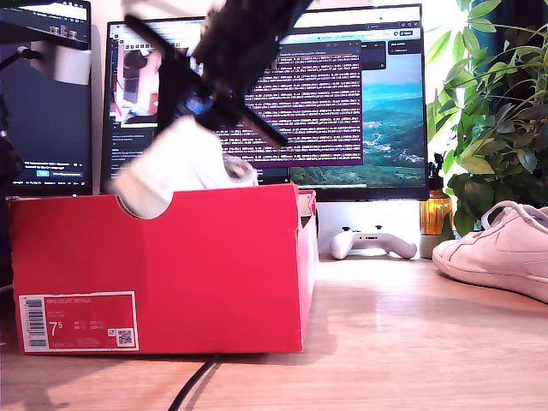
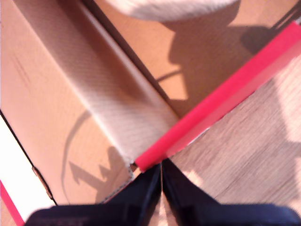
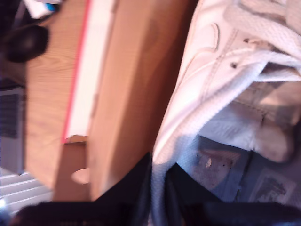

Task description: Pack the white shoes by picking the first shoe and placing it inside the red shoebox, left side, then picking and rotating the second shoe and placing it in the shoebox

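The red shoebox stood nearest on the bench, and my second gripper, pinching the first shoe by its collar, held it over the box for lowering, while my first gripper, pressed together, idled by the rim and the second shoe waited at the exterior view's right.

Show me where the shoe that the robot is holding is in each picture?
Exterior view: the held shoe hangs blurred above the red shoebox, toward the exterior view's left, showing through the thumb notch.
First wrist view: only a white blur of it over the box's brown inside.
Second wrist view: it fills much of the picture, its collar pinched by my second gripper.
Shared landmark: the red shoebox.
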Controlling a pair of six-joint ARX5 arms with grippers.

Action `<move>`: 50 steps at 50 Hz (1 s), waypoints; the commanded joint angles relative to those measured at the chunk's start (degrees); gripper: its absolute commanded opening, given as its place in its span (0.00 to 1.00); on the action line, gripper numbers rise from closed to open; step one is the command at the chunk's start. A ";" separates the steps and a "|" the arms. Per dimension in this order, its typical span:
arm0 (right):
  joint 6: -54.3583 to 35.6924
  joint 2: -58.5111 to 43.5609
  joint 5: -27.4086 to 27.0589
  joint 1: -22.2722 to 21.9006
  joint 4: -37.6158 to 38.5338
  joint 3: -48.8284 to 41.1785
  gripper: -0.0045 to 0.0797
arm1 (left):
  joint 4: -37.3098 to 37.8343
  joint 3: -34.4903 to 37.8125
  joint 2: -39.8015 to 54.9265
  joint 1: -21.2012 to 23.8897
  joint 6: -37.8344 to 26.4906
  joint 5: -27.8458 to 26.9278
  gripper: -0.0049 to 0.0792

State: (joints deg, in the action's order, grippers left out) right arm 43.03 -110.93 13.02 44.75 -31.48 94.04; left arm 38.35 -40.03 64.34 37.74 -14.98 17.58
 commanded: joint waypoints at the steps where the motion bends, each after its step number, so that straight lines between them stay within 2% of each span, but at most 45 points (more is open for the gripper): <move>1: -0.90 0.07 -0.52 0.57 2.03 1.22 0.04 | -0.68 0.57 0.55 -0.11 -0.04 -0.22 0.04; 18: -0.57 -3.04 -0.68 1.01 2.58 1.22 0.04 | -0.63 0.57 0.55 -0.11 -0.04 -0.52 0.04; 35: 0.72 -3.67 -3.82 1.62 4.87 1.22 0.05 | -0.20 0.57 0.55 -0.11 -0.04 -0.63 0.04; 40: 0.90 -3.67 -4.74 1.64 4.63 1.22 0.12 | -0.20 0.57 0.55 -0.11 -0.04 -0.63 0.04; 50: 0.90 -3.67 -4.63 1.75 4.68 1.22 0.35 | -0.13 0.57 0.55 -0.11 -0.07 -0.63 0.04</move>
State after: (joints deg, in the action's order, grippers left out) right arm 43.90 -114.76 8.47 46.24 -27.42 94.08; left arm 38.52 -40.03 64.34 37.74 -14.98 17.02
